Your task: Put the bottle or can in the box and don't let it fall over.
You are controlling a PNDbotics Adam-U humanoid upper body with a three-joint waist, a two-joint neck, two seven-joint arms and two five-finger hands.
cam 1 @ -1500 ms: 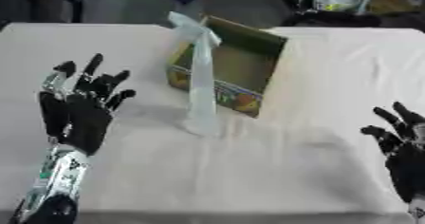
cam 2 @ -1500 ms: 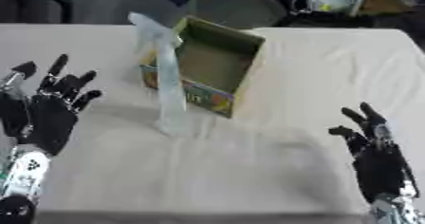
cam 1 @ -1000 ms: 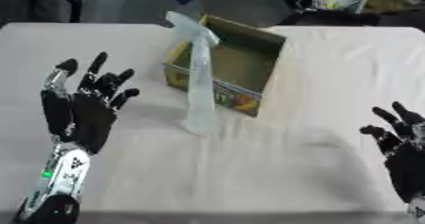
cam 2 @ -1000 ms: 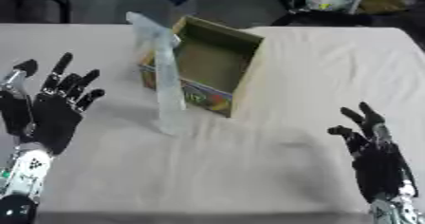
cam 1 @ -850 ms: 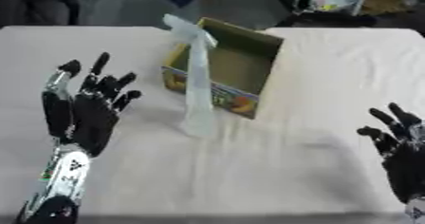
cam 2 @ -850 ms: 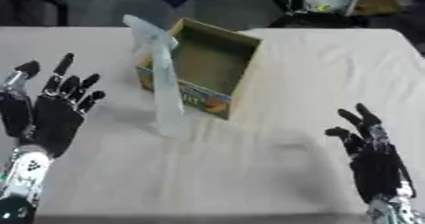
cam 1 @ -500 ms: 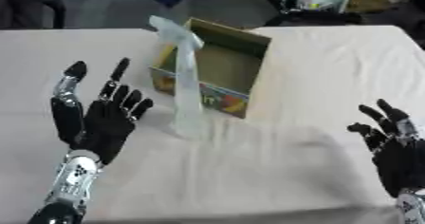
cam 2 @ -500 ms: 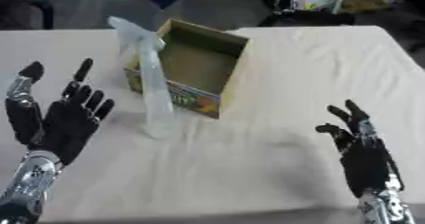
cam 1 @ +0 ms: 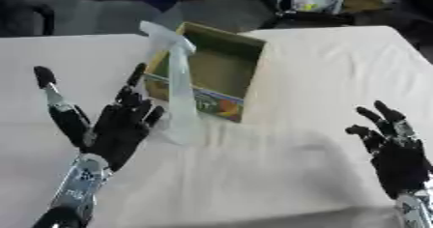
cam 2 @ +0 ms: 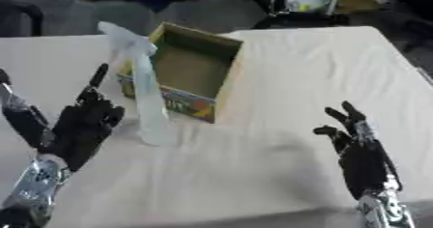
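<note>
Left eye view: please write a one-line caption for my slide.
Open left hand nears the upright clear bottle standing before the cardboard box; right hand idles open at lower right.

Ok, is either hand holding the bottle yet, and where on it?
Nothing is held. The left hand is open beside the clear bottle, thumb and index finger stretched out, the other fingers curled; the right hand rests open at lower right.

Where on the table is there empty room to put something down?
Bare cloth lies between the box and the right hand, and along the near edge. It is crowded where the left hand nears the bottle.
</note>
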